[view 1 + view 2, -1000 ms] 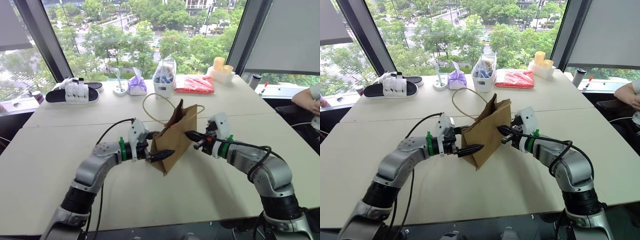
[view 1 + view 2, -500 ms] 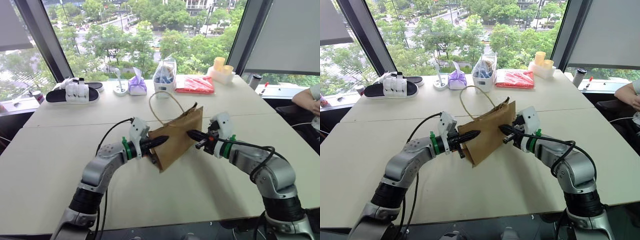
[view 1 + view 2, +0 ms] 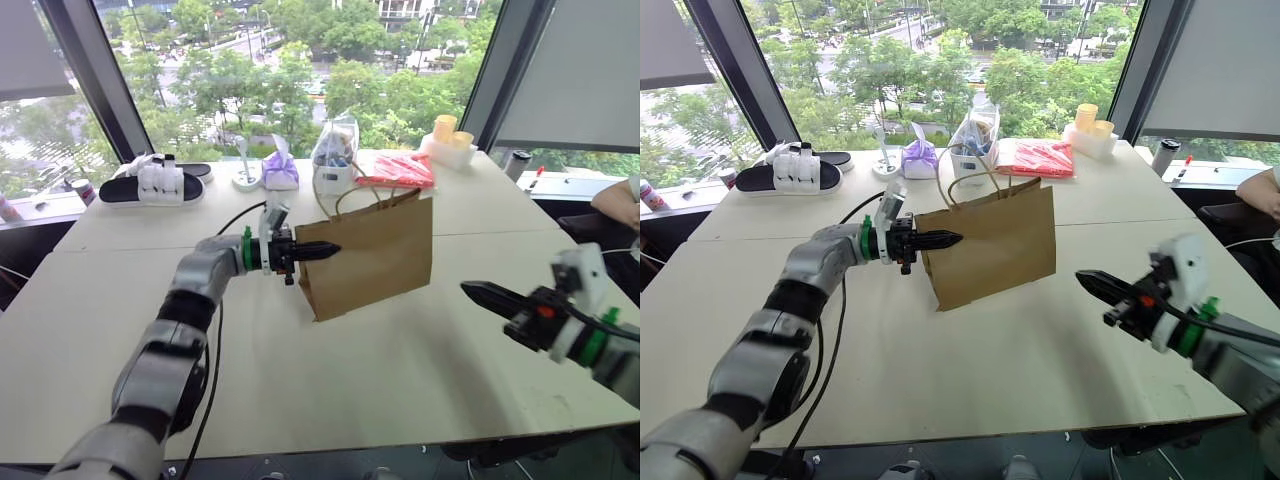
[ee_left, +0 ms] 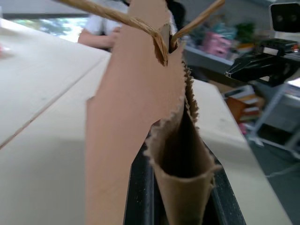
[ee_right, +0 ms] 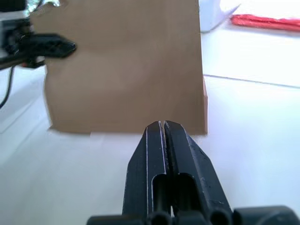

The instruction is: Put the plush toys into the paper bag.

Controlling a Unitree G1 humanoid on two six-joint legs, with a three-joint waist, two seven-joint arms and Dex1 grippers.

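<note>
The bag (image 3: 368, 253) is now held up by the left hand, with its broad side to the camera; a second ago it was tilted and crumpled between the two hands. The left hand (image 3: 318, 251) is now clamped on the upper edge of the bag at its left side, and the paper is pinched between the black fingers (image 4: 140, 187); one second ago these fingers were apart. This hand has also come up and forward with the bag.

The right hand (image 3: 1095, 283) has let go of the bag and pulled back to the right. It is now well apart from the bag, above the bare desk, with its fingers (image 5: 164, 154) pressed together and nothing between them. It points toward the bag's side.

The cord handles (image 3: 975, 181) rise above the bag's mouth, beyond the left hand.
</note>
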